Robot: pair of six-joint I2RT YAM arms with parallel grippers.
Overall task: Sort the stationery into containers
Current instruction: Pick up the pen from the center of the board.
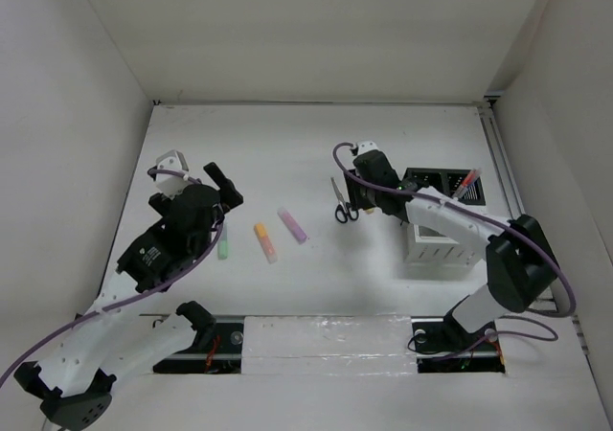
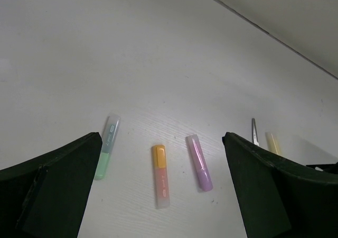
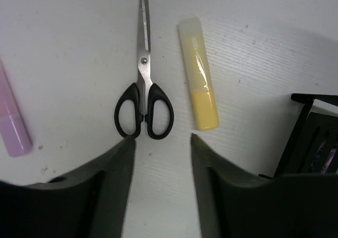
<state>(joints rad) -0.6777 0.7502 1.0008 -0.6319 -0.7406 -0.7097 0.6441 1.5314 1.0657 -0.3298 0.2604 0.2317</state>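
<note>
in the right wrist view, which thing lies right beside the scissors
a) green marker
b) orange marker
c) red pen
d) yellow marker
d: the yellow marker lies alongside the scissors, roughly parallel and not touching, both just ahead of the open right end effector.

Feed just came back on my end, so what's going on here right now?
Neither hand holds anything. The right hand hangs open above the scissors and the yellow marker, which lie side by side on the table near the organizer. The left hand is open over the green marker, orange marker and purple marker, all unsorted. A red pen already sits in the organizer.
</note>
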